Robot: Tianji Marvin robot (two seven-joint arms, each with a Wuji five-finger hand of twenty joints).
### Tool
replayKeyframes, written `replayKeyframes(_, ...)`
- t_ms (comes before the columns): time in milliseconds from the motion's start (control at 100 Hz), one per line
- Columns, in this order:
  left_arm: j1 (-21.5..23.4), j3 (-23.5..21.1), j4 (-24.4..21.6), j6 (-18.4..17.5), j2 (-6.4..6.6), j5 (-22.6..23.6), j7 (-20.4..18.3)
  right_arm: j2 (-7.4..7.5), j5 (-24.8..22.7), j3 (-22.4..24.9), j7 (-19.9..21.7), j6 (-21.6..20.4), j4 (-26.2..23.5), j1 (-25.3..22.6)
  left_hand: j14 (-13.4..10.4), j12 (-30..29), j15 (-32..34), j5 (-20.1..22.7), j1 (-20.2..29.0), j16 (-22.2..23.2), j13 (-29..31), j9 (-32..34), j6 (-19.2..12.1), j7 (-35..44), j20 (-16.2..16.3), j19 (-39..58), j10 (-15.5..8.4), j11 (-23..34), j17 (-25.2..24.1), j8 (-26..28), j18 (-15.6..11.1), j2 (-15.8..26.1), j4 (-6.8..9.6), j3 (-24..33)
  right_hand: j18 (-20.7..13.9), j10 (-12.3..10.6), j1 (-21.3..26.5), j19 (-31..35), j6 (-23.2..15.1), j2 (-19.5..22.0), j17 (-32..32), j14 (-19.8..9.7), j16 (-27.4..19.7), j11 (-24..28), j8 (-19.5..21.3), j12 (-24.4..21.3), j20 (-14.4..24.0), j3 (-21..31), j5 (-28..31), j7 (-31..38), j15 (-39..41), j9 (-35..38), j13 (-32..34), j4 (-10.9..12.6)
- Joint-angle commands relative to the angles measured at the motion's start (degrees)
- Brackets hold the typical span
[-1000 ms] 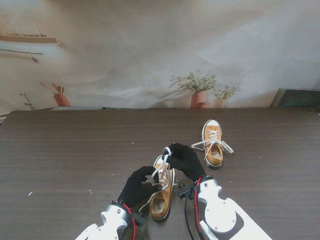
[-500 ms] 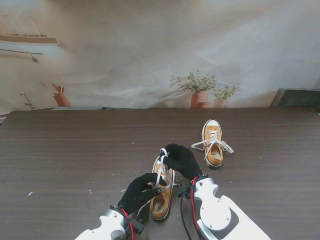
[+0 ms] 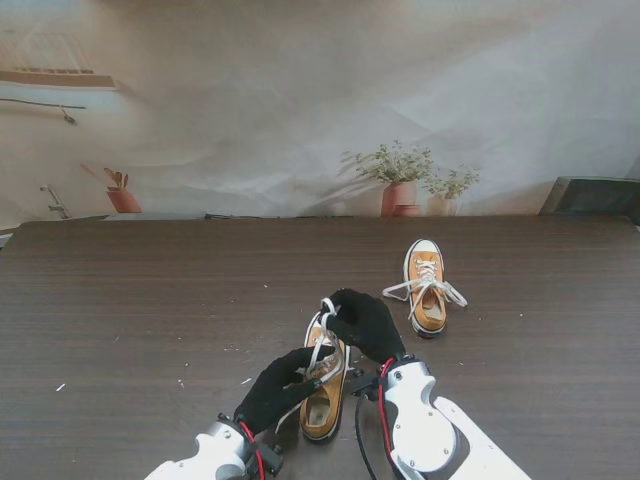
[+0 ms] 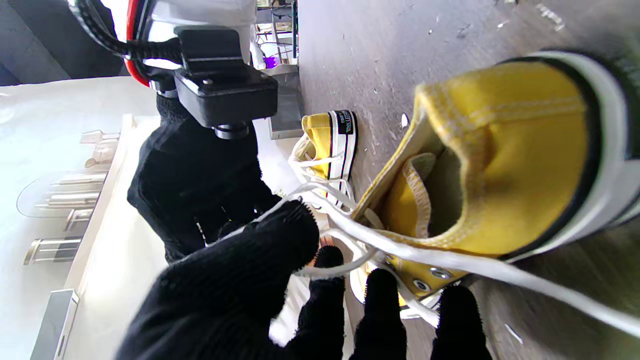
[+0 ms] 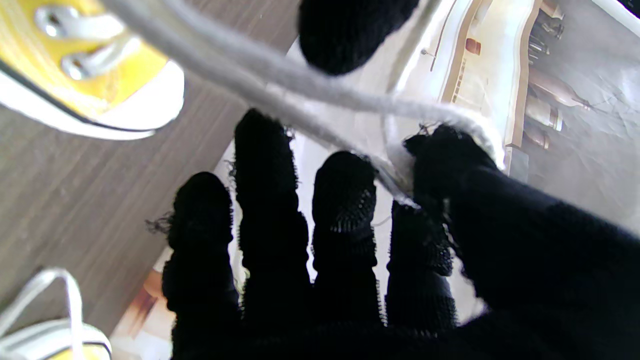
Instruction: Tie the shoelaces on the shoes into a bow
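A yellow sneaker [image 3: 322, 400] lies nearest to me with its toe pointing away, and its white laces [image 3: 324, 338] are pulled up over the tongue. My left hand [image 3: 280, 388], in a black glove, rests at the shoe's left side, thumb and fingers open near a lace strand [image 4: 345, 267]. My right hand [image 3: 366, 322] hovers over the toe, pinching another lace strand [image 5: 395, 172] between thumb and forefinger. The strand runs up from the middle of the shoe. A second yellow sneaker [image 3: 427, 285] stands farther away on the right, laces loose.
The dark wood table [image 3: 150, 300] carries small white scraps [image 3: 60, 387] on the left. Potted plants [image 3: 400, 180] stand beyond the far edge against a pale backdrop. A dark box [image 3: 595, 195] sits at the far right.
My left hand has drawn back nearer to me along the shoe, opening wider. My right hand has shifted slightly left over the toe, still holding its strand.
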Motion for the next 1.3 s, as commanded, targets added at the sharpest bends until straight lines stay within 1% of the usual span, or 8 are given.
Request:
replayKeyframes(0,0.6,0.0,-0.7,-0.2,0.23,0.0,-1.2,-0.09,-0.8,0.1,0.2,-0.7,-0.6,-0.6,0.3,0.6,0.3,-2.1,1.9,1.4,-0.9,-1.2,-6.2,-0.9,1.5,0.5,-2.1,-0.3,-0.4,-1.5,-4.3,1.4,0.79,-2.0,0.3,-0.9,1.1,0.5,-3.0,0.4,-0.2,-0.4,0.0,1.3,0.3,0.9,-0.6,0.2,2.9,3.2,0.0,1.8,1.3,-0.1)
replayKeyframes(110,1.0,-0.2,-1.3,-0.7,0.46,-0.3,-1.9,-0.02,-4.4,0.3,-2.1,-1.6,-1.2,-1.1,0.3,0.7,0.1,-0.3,2.3,1.5,-1.1,-1.4,-6.4,0.1,1.6,0.4,-2.0,-0.4,-0.7,-1.2,-4.4,1.8,0.95,-2.9,0.3,-0.9,0.9,0.5,-3.0,0.3,-0.1,-0.6,0.0,1.3,0.3,0.8,-0.6,0.3,3.0,3.2,0.1,1.9,1.5,-0.1)
replayKeyframes(200,1.4,-0.3,-1.7,-1.0,0.53,0.0,-1.9,0.20,-6.7,0.4,-3.0,-1.9,-1.9,-1.3,0.3,0.9,-0.3,3.9,2.8,1.7,-1.1,-1.3,-6.6,7.3,1.7,0.2,-1.6,-0.5,-0.6,2.4,-4.3,1.6,1.25,-2.3,0.4,-1.1,0.8,0.6,-3.2,0.3,0.1,-0.7,0.0,1.3,0.2,0.8,-0.6,0.4,2.9,3.2,0.1,2.0,1.6,-0.2)
replayKeyframes(330,2.1,-0.6,-2.4,-1.2,0.39,-0.3,-1.2,0.37,-8.1,0.4,-3.3,-1.6,-2.2,-1.1,0.6,1.3,-0.4,7.0,2.7,1.7,-0.8,-0.4,-8.2,29.3,1.6,0.1,-1.3,0.0,-0.4,17.8,-4.0,1.4,0.89,0.1,0.3,-1.2,0.7,0.6,-3.2,0.3,0.1,-0.8,-0.1,1.3,0.3,0.8,-0.6,0.6,2.9,3.2,0.0,2.0,1.7,-0.2)
replayKeyframes(420,2.4,-0.8,-2.7,-1.0,0.37,-0.5,-1.1,0.29,-9.2,0.1,-4.2,-0.7,-2.0,-0.8,0.9,1.3,-0.4,7.3,2.8,1.7,-0.8,0.0,-8.1,34.9,1.5,0.1,-1.2,0.2,-0.2,23.7,-3.8,1.6,0.80,0.3,0.4,-1.0,0.8,0.5,-3.0,0.2,0.1,-0.5,-0.1,1.3,0.2,0.8,-0.7,0.6,3.0,3.2,-0.1,2.1,1.7,-0.2)
replayKeyframes(730,2.5,-0.7,-3.3,-0.9,0.92,-1.4,-3.4,0.52,-18.1,-2.5,-10.0,1.2,-0.4,0.4,0.4,1.1,-0.4,4.3,5.4,2.0,-0.9,-0.3,-7.6,7.7,1.7,0.2,-1.8,-0.4,-0.7,3.3,-4.5,5.4,1.10,-6.4,0.6,-1.1,0.5,0.2,-3.0,0.0,0.5,-0.7,-0.3,1.3,0.1,0.8,-1.0,1.1,3.1,3.3,-0.5,2.4,2.0,-0.3)
replayKeyframes(1010,3.3,-1.6,-3.1,-1.6,0.63,-0.8,-1.9,0.33,-16.9,-2.2,-9.7,2.0,-0.8,-0.2,0.0,1.3,-0.2,-3.6,5.7,2.5,-1.6,-1.8,-6.5,-2.9,2.2,0.3,-2.0,-0.8,-1.2,-2.5,-5.0,6.6,1.38,-10.6,0.7,-1.0,0.6,0.2,-2.8,-0.1,0.6,-0.7,-0.4,1.3,0.1,0.8,-1.2,1.3,3.2,3.3,-0.7,2.4,2.1,-0.4)
replayKeyframes(1290,3.4,-2.3,-3.5,-0.7,0.65,-0.9,-2.2,0.32,-15.7,-1.8,-9.2,1.7,-1.6,-1.5,-0.5,1.4,-1.3,-10.5,9.2,2.7,-3.1,-5.1,-5.9,-9.3,2.7,0.0,-1.7,-1.5,-2.7,-6.4,-5.9,11.3,2.76,-25.6,0.7,-0.9,0.6,0.3,-2.7,-0.1,0.5,-0.6,-0.4,1.3,0.1,0.7,-1.3,1.3,3.2,3.4,-0.7,2.4,2.2,-0.4)
